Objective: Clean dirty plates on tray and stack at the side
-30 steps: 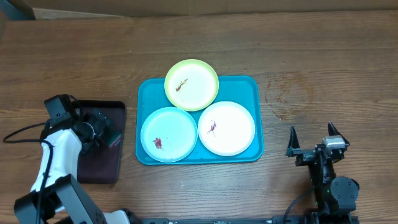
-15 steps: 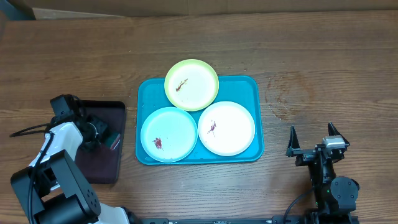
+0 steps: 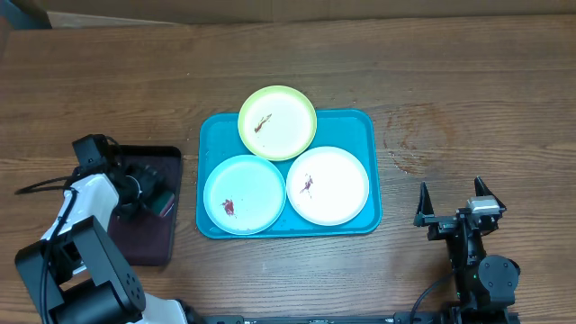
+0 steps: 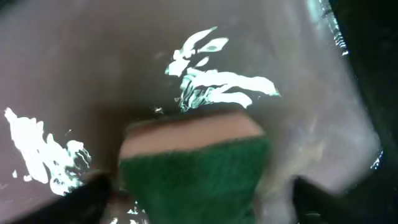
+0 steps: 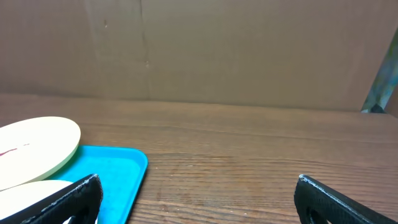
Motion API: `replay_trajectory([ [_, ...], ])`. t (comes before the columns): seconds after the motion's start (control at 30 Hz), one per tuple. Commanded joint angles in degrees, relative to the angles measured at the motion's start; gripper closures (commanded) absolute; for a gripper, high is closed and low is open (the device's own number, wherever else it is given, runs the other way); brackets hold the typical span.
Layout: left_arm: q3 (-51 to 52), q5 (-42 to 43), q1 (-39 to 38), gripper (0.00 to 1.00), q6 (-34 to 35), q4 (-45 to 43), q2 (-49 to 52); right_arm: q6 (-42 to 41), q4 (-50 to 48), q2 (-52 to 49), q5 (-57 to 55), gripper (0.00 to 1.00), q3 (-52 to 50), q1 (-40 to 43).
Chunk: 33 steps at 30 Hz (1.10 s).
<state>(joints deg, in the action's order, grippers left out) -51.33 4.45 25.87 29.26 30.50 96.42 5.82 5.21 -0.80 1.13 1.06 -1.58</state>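
Observation:
The turquoise tray [image 3: 364, 135] lies mid-table and holds three plates. The yellow-green plate [image 3: 286, 126] sits at its far edge, the light blue plate [image 3: 252, 184] at front left, the white plate [image 3: 337, 184] at front right. Each has a small red-brown smear. My left gripper [image 3: 155, 193] is down in a dark tray [image 3: 144, 238], open, its jaws on either side of a green-and-tan sponge [image 4: 193, 165]. My right gripper [image 3: 454, 205] is open and empty, right of the turquoise tray, whose corner shows in the right wrist view [image 5: 121, 168].
The dark tray's wet, glossy floor [image 4: 93, 74] fills the left wrist view. A water stain [image 3: 409, 144] marks the wood right of the turquoise tray. A brown wall [image 5: 217, 50] stands behind the table.
My left arm brought its gripper down around the sponge in the dark tray. The right arm and the plates have not moved.

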Motion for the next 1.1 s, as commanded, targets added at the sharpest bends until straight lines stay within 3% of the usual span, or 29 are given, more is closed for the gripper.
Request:
replay_trajectory([
  [0.0, -1.0, 0.7, 0.0, 0.00, -1.0, 4.2, 2.0, 0.0, -0.4, 0.5, 0.0, 0.00, -0.6, -0.3],
  [0.1, -2.5, 3.2, 0.0, 0.01, -0.9, 8.0, 2.0, 0.0, -0.4, 0.5, 0.0, 0.00, -0.6, -0.3],
  [0.23, -2.5, 3.5, 0.0, 0.28, -1.0, 8.7, 2.1, 0.0, -0.4, 0.5, 0.0, 0.00, -0.6, -0.3],
  [0.37, -2.5, 2.5, 0.0, 0.47, -0.9, 8.0, 2.1, 0.0, -0.4, 0.5, 0.0, 0.00, -0.6, -0.3],
  [0.53, -2.5, 0.8, 0.0, 0.47, -1.0, 6.7, 2.1, 0.0, -0.4, 0.5, 0.0, 0.00, -0.6, -0.3],
  [0.67, -2.5, -2.2, 0.0, 0.23, -1.0, 5.6, 2.1, 0.0, -0.4, 0.5, 0.0, 0.00, -0.6, -0.3],
  [0.77, -2.5, -3.4, 0.0, 0.22, -1.0, 5.4, 2.1, 0.0, -0.4, 0.5, 0.0, 0.00, -0.6, -0.3],
  [0.9, -2.5, -3.4, 0.0, 0.32, -1.0, 5.2, 2.2, 0.0, -0.4, 0.5, 0.0, 0.00, -0.6, -0.3],
  [1.07, -2.5, -3.4, 0.0, 0.58, -1.0, 4.5, 2.2, 0.0, -0.4, 0.5, 0.0, 0.00, -0.6, -0.3],
])
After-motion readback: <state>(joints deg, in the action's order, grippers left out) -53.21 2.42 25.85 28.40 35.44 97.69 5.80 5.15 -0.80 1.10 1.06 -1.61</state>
